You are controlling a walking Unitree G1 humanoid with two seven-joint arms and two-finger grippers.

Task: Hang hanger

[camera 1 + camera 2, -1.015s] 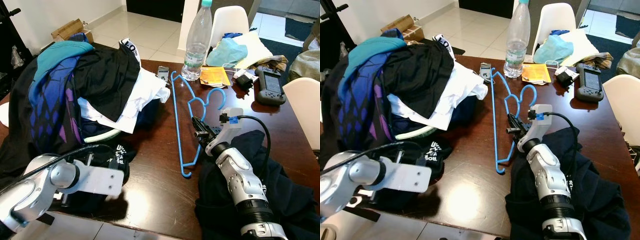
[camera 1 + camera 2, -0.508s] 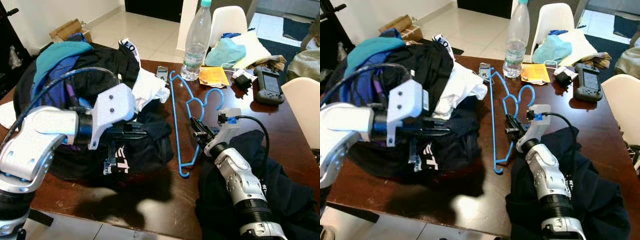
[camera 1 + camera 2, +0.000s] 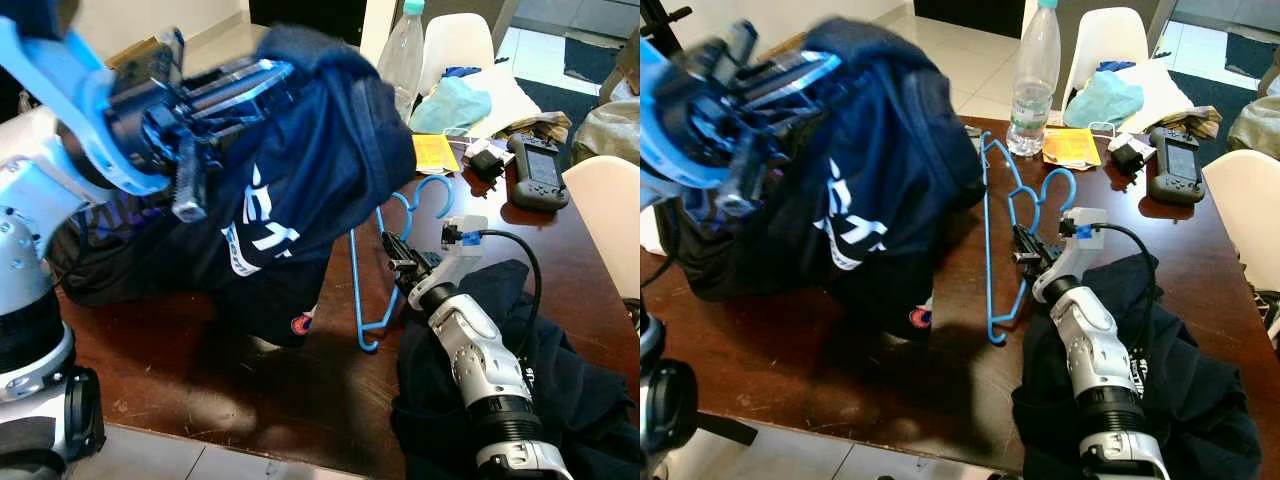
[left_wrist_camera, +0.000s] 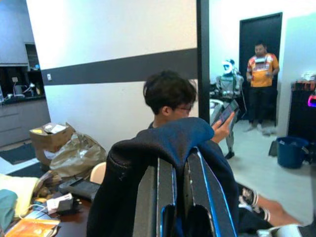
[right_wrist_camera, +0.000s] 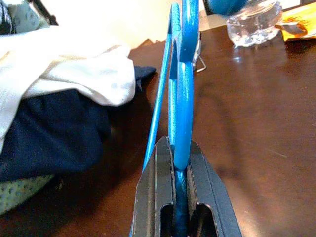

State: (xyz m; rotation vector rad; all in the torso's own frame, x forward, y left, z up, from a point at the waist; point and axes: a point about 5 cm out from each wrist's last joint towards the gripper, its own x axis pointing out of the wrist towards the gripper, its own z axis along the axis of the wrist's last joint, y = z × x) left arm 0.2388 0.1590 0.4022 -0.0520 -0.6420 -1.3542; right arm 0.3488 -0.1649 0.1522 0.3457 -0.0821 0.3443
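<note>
Your right gripper point(image 3: 400, 262) is low on the brown table point(image 3: 300, 380), fingers pinched on the blue hanger point(image 3: 372, 262). In the right wrist view the blue plastic point(image 5: 180, 98) sits clamped between both black fingers point(image 5: 155, 192).

The hanger is held up on edge, hook point(image 3: 1055, 183) pointing toward the far side, near the yellow packet point(image 3: 1065, 146). Its long bar point(image 3: 986, 230) runs back toward you, ending in a curl near the table's middle.

Your left gripper point(image 3: 235, 85) is raised high over the left half of the table, with a dark navy garment point(image 3: 320, 160) draped over it. White lettering point(image 3: 850, 235) shows on the cloth, which hangs down to the tabletop. In the left wrist view the fabric point(image 4: 163, 143) is folded over the fingertips point(image 4: 197, 173); the fingers sit close together with cloth over and around them. You can't tell from that whether they actually grip it.

A second dark garment point(image 3: 560, 370) lies on the table under your right forearm. A plastic water bottle point(image 3: 1032, 70) stands at the far edge, a black handheld device point(image 3: 1178, 165) to its right. White chairs point(image 3: 610, 215) sit around the right side.

The left wrist view also shows a seated person point(image 4: 170, 98) with a phone, and another person point(image 4: 260, 81) standing by a dark doorway.
</note>
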